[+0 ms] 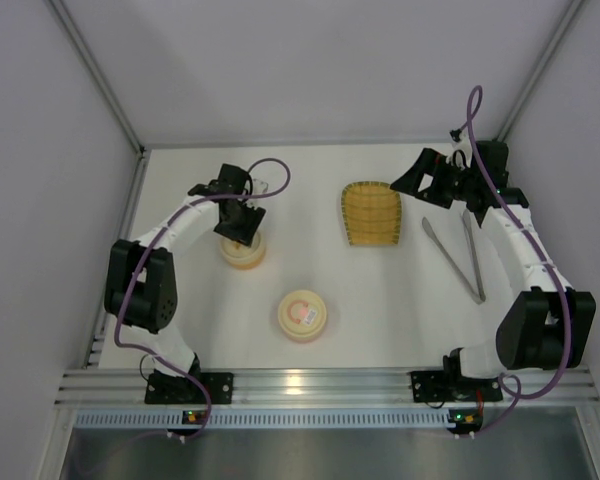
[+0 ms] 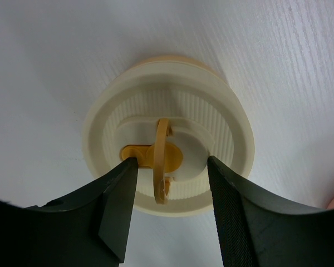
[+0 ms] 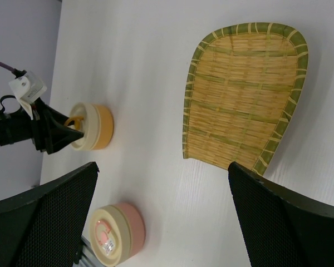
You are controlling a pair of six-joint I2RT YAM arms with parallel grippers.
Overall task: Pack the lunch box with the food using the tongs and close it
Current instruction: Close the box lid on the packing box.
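A round orange lunch box (image 1: 243,254) with a cream lid (image 2: 172,105) stands at the left of the table. My left gripper (image 2: 171,162) hangs right over it, open, its jaws on either side of the lid's upright yellow ring handle (image 2: 162,146) without pinching it. The silver tongs (image 1: 460,255) lie on the table at the right, untouched. Up by the woven tray's far right corner, my right gripper (image 1: 412,182) stands wide open with nothing in it. No food shows in any view.
A second round box, pink with a cream lid (image 1: 302,315), sits near the front middle. The woven yellow tray (image 3: 242,94) lies at the back centre and looks bare. Grey walls enclose the table on three sides.
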